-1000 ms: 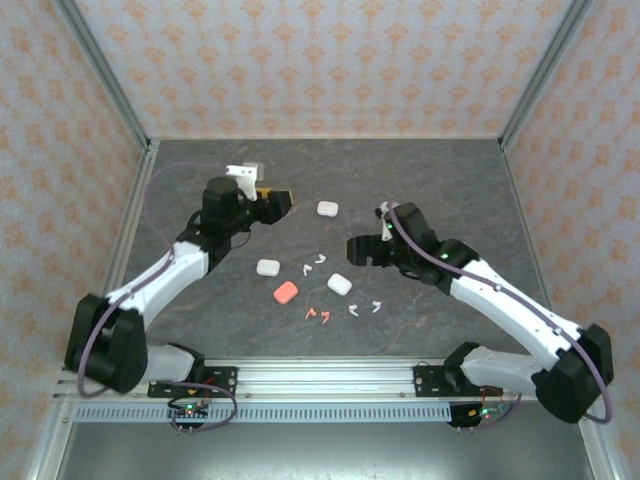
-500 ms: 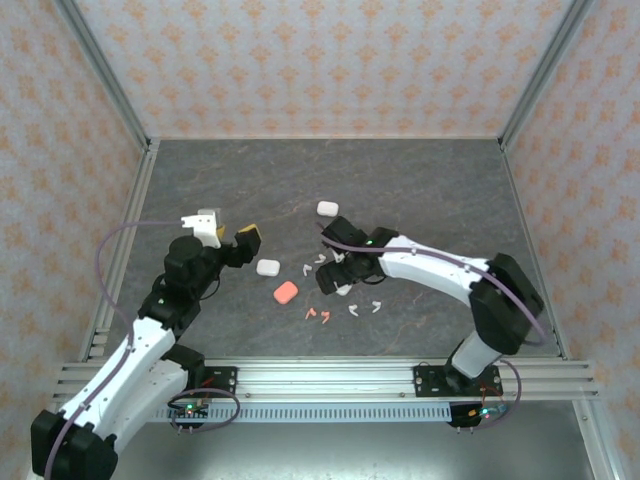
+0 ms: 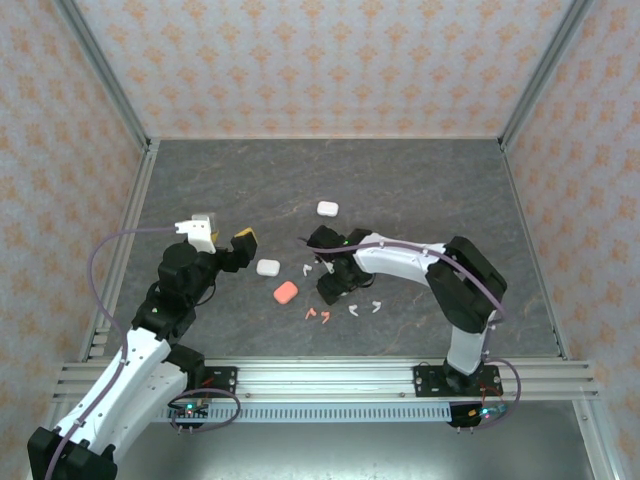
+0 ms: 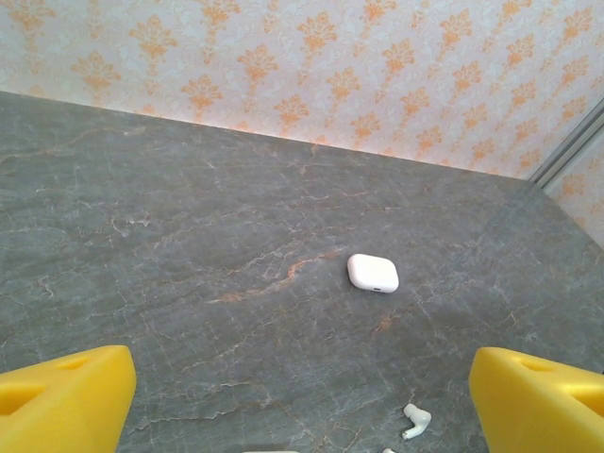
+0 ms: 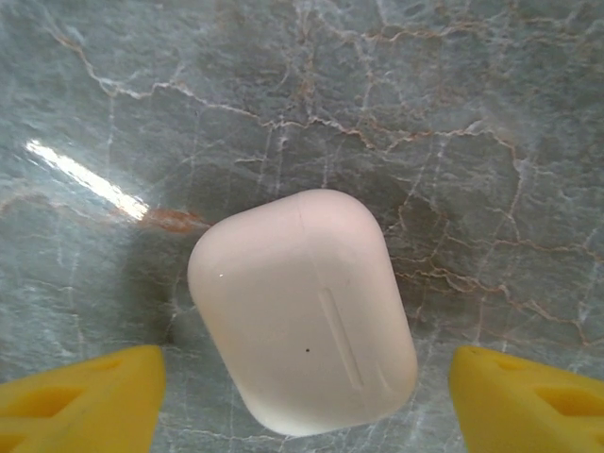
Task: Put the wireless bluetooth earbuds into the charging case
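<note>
Top external view first: the grey marbled table looks the same, but both arms have moved a good deal in the last second. The right arm, which was stretched out on its own side, has swung in and folded across the middle. That leaves the right gripper hanging over the cluster of small things. The left arm has pulled back from the far left of the table toward the near edge. The left gripper sits left of the cluster, holding nothing. Its wrist camera shows its yellow fingers spread wide over bare table, with the far white case well ahead of them.

Through the right wrist camera, a white case lies flat directly beneath, its lid shut as far as I can tell. The yellow fingers stand released on either side of it, not touching. Another white case and a pink case lie to its left. White earbuds and pink earbuds are scattered loose on the table around them, none in a case.

To me this looks like lining up for a grasp on that case. Nothing is inserted yet, and the lid would need opening first.
</note>
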Controlling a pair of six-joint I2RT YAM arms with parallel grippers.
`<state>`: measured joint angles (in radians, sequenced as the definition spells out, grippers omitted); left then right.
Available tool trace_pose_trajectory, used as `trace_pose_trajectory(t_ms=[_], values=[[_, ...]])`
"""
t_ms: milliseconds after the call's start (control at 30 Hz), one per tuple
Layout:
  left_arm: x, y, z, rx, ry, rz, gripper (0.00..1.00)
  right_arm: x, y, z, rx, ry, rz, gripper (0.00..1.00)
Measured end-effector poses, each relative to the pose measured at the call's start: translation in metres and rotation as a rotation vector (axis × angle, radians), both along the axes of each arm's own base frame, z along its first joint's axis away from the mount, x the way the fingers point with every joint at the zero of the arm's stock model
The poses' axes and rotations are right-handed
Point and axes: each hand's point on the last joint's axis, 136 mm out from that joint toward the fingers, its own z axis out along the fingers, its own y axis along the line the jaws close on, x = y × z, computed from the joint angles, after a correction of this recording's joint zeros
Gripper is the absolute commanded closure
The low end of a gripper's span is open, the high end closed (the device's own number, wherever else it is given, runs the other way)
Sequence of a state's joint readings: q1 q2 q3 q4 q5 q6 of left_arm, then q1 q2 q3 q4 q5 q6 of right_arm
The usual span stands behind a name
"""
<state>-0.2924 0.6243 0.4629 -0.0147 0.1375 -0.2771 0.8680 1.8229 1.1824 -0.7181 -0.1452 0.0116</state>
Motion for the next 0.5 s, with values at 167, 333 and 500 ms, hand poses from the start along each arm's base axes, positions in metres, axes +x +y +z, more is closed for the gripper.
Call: trace_pose_trajectory(t_ms=[167, 333, 500], values=[[0.0005, -0.0010, -0.0021, 0.012, 0.005, -0.008, 0.09, 0.0004, 0.0002, -0.0065, -0.014, 0.007, 0.018, 0.33], [0.0010, -0.0024, -0.0043, 0.018, 0.012, -0.016, 0.08, 0.0026, 0.0046, -0.0081, -0.021, 0.013, 0.044, 0.41], [0.0012, -0.0032, -0.0056, 0.020, 0.016, -0.021, 0.07, -0.0001, 0.0073, -0.0083, -0.017, 0.021, 0.068, 0.55]])
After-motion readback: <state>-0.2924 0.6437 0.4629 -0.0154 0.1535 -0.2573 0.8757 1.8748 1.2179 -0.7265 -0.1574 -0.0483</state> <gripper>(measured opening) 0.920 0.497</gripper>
